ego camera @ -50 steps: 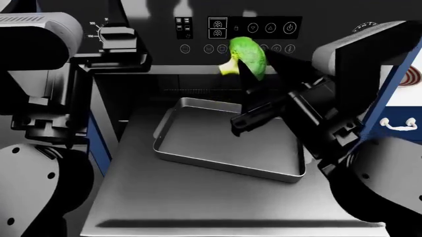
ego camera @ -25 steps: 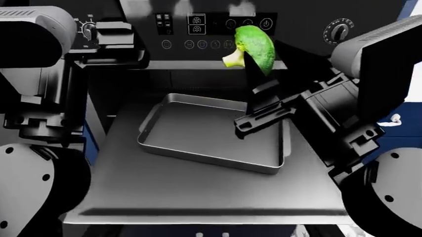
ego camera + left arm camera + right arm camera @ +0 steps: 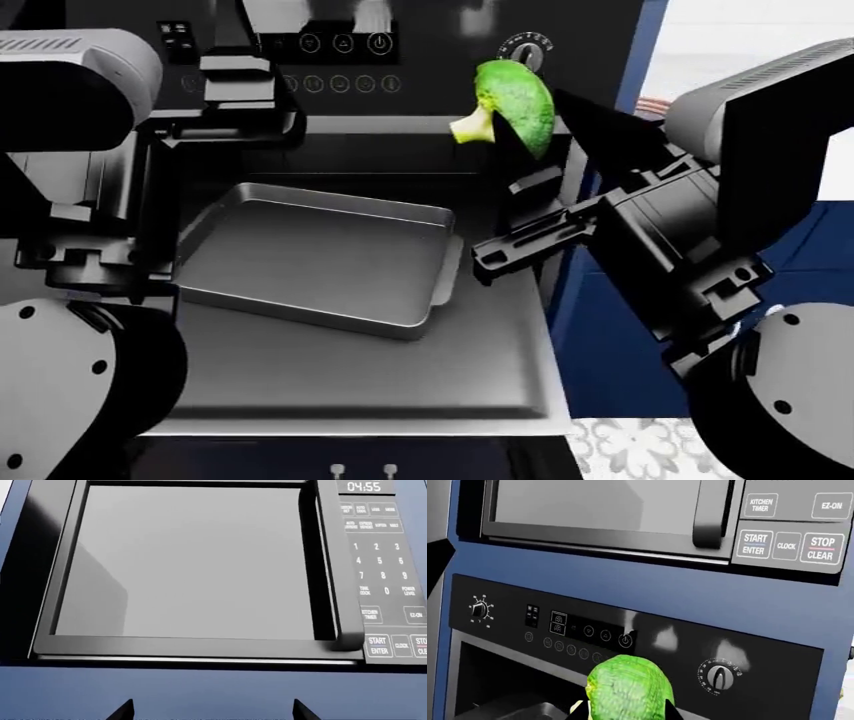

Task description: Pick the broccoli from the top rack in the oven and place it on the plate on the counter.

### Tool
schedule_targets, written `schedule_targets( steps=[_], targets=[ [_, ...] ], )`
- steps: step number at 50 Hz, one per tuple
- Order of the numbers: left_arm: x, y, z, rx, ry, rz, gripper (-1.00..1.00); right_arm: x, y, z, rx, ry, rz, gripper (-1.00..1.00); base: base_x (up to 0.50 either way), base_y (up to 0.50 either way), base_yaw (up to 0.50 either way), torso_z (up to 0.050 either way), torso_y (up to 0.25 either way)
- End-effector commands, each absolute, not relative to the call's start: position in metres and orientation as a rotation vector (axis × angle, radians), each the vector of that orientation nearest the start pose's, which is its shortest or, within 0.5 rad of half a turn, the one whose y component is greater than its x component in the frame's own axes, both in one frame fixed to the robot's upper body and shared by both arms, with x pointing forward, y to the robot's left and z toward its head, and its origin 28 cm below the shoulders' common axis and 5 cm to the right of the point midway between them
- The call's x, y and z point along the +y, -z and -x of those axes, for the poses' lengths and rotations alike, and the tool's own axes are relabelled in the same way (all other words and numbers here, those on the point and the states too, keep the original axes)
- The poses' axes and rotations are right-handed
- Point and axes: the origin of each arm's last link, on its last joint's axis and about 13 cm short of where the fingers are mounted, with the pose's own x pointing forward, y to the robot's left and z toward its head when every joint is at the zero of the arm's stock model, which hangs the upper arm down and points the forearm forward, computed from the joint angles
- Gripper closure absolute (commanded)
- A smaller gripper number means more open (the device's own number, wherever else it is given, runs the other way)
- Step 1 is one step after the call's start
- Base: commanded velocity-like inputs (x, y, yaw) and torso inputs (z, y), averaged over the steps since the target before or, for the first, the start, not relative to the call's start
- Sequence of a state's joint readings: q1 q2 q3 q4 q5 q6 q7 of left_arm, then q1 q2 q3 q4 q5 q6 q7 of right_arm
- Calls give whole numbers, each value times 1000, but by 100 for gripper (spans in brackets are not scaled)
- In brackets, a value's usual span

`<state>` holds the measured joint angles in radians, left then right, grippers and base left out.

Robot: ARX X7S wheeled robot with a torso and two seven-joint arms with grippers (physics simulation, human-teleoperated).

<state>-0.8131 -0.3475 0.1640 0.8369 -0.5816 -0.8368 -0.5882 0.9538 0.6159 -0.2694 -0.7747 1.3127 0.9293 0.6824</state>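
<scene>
The bright green broccoli (image 3: 518, 98) hangs in the air in front of the oven's control panel (image 3: 334, 62), with my right gripper (image 3: 515, 118) shut on it. In the right wrist view the floret (image 3: 627, 685) fills the space between the dark fingertips, below the oven's buttons. The top rack (image 3: 374, 375) lies pulled out as a wide dark grey sheet below. A sliver of the red-ringed plate (image 3: 653, 106) peeks out on the white counter (image 3: 747, 40) at the far right. My left gripper (image 3: 212, 712) stands open and empty, facing the microwave door.
A rimmed grey baking tray (image 3: 320, 255) rests on the rack's middle. A microwave (image 3: 193, 565) sits above the oven, its keypad (image 3: 787, 545) showing. Navy cabinets (image 3: 594, 330) stand right of the rack, with patterned floor (image 3: 647, 450) below.
The head view has swung right, so oven, rack and tray slid left and the blue cabinets and counter came into view. The broccoli stays held in the right gripper.
</scene>
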Motion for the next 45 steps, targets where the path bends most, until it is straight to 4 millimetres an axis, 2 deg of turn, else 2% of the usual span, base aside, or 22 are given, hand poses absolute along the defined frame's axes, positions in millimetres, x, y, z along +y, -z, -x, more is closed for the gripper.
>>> schedule_targets(
  steps=[1,45],
  targets=[
    [198,-284,-224,-671,-8,19,-100,-95,-280,-206,-305,-406,102,100,4,-500,0,0,0],
    [197,-283,-225,-668,-9,24,-100,-93,-275,-204,-295,-429,105,100,7,-500,0,0,0]
  ],
)
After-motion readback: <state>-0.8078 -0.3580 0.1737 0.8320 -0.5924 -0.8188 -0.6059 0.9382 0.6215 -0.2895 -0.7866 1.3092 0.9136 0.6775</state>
